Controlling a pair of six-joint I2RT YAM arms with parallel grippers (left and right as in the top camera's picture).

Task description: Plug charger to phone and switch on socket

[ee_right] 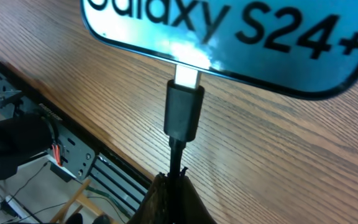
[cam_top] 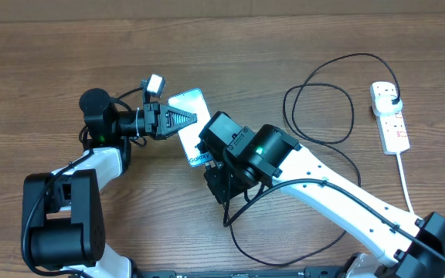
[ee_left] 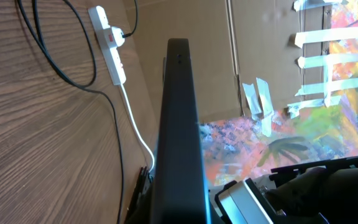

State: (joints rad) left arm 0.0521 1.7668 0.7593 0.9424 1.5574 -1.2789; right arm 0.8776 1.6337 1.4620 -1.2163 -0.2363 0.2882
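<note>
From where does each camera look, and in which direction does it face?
Overhead: above the table, facing straight down; left arm, right arm and the phone show.
Left wrist: low, facing across the table toward the socket; own fingers unclear.
Right wrist: behind the charger connector, facing the phone's end; right gripper at bottom edge.
Shared: overhead and left wrist both show the socket.

I see wood-grain table (cam_top: 230, 46), cardboard wall (ee_left: 260, 50) behind it, taped-up colourful sheet (ee_left: 347, 106), possibly a painting, and black slotted rail (ee_right: 86, 155) along table edge.
</note>
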